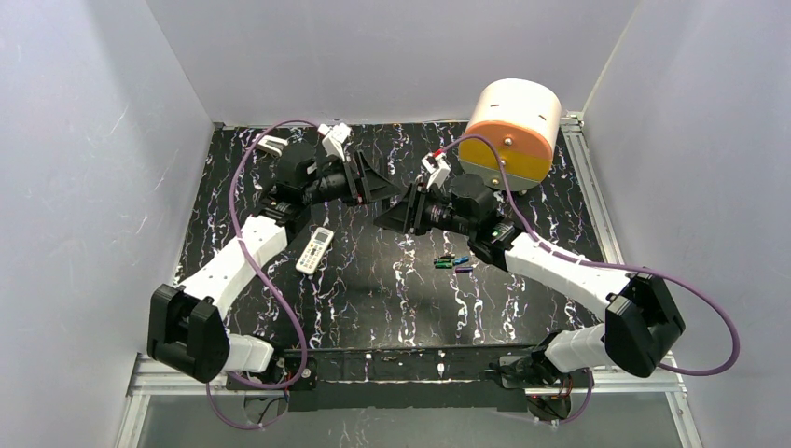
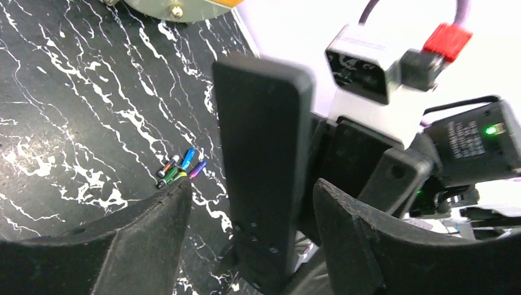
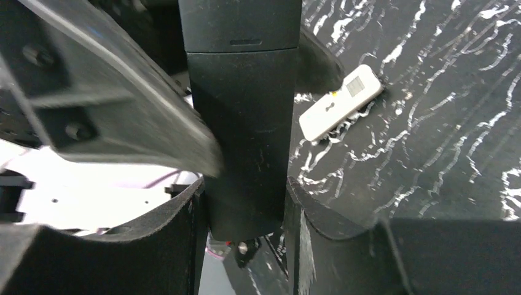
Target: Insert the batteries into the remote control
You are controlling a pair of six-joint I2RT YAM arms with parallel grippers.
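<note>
The white remote control (image 1: pixel 314 250) lies flat on the black marbled table, left of centre; it also shows in the right wrist view (image 3: pixel 341 103). Several small green and blue batteries (image 1: pixel 452 263) lie in a cluster right of centre, also seen in the left wrist view (image 2: pixel 181 167). A long flat black strip (image 2: pixel 261 160) is held above the table between both arms. My right gripper (image 3: pixel 244 183) is shut on one end of the strip (image 3: pixel 242 123). My left gripper (image 2: pixel 252 184) is open, its fingers on either side of the strip with gaps. The two grippers (image 1: pixel 384 201) meet mid-table.
A cream and orange drum (image 1: pixel 513 126) stands at the back right of the table, also at the top of the left wrist view (image 2: pixel 178 7). White walls enclose the table on three sides. Purple cables loop beside both arms.
</note>
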